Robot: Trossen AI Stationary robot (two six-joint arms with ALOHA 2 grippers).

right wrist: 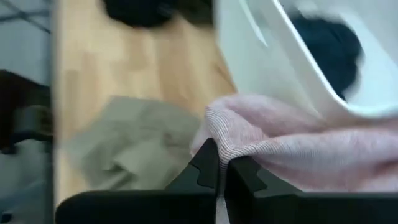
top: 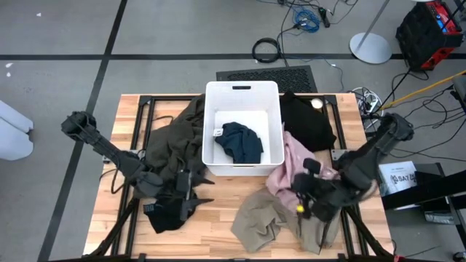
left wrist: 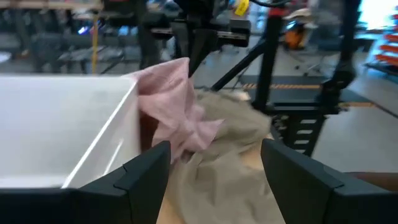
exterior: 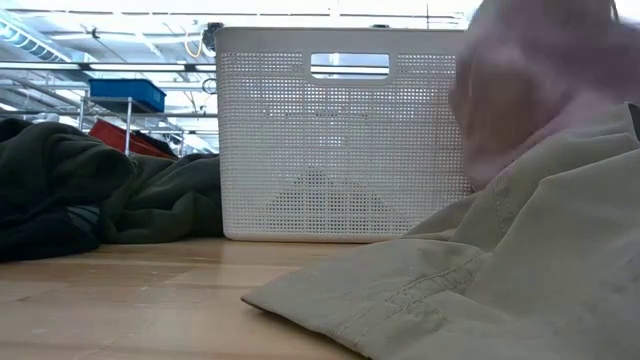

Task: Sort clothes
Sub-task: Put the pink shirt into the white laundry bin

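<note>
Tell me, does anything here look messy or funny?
Only the navy garment lies in the white bin. The rest sprawl in heaps around it, and the right pincer is pinching the pink garment beside the bin.

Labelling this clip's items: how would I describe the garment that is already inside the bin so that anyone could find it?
Start at the white bin at the middle of the table's far edge. Inside it, toward the near right, lies a crumpled navy blue garment on the white floor. It is the only garment inside the bin; the dark olive garment, pink garment and khaki garment all lie outside.
</note>
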